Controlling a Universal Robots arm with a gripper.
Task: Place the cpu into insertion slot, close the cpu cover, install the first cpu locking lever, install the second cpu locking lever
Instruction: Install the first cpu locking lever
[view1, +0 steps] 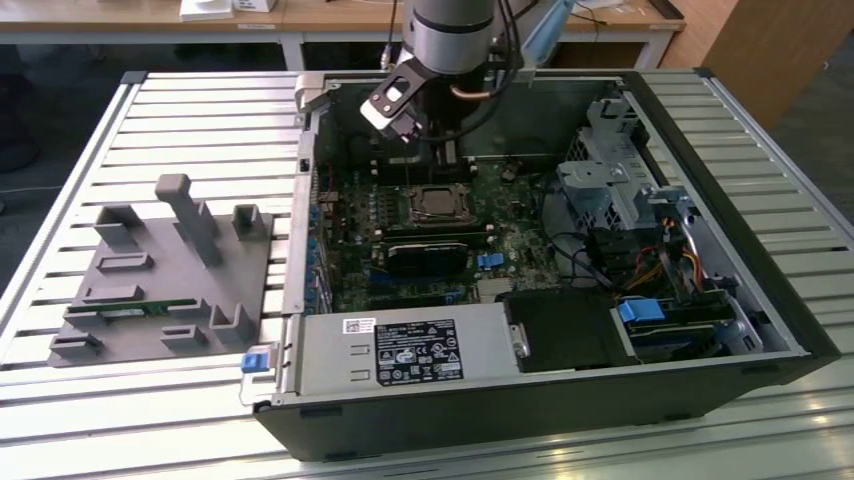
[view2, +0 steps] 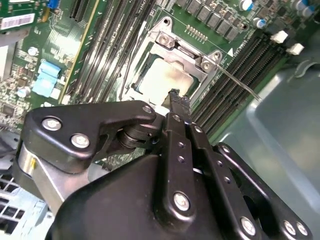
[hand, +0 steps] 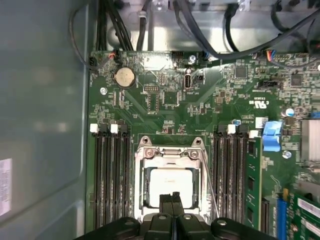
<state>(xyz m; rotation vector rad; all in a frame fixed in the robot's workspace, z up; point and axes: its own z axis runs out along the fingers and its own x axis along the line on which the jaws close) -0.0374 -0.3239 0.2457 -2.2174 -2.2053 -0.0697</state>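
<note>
1. A robot arm (view1: 447, 30) is reaching down from the far side into an open computer case (view1: 534, 415), which is lying on a slatted table (view1: 200, 110) in the exterior view.
2. The claw (hand: 172, 199) is hanging over the processor socket. Its two fingers (view2: 174, 102) are pressed together and gripping nothing.
3. The cpu (hand: 171, 181) is sitting in its slot on the green motherboard (hand: 165, 115), with its dull silver top facing up. In the exterior view the socket is lying around the middle of the case, somewhat toward the far wall.
4. The cpu cover (hand: 172, 154) is lying flat around the chip, framing it so the metal top is showing through the open middle.
5. A thin wire lever (view2: 235, 80) is running out from a corner of the frame and crossing toward the memory slots (hand: 107, 175) that are flanking the socket. Whether it is latched cannot be told.
6. A coin battery (hand: 124, 77) is sitting on the board beyond the socket, toward the case wall.
7. A grey fixture (view1: 160, 270) is resting on the table at the exterior view's left of the case, while the power supply (view1: 400, 350) is filling the case's near end.
</note>
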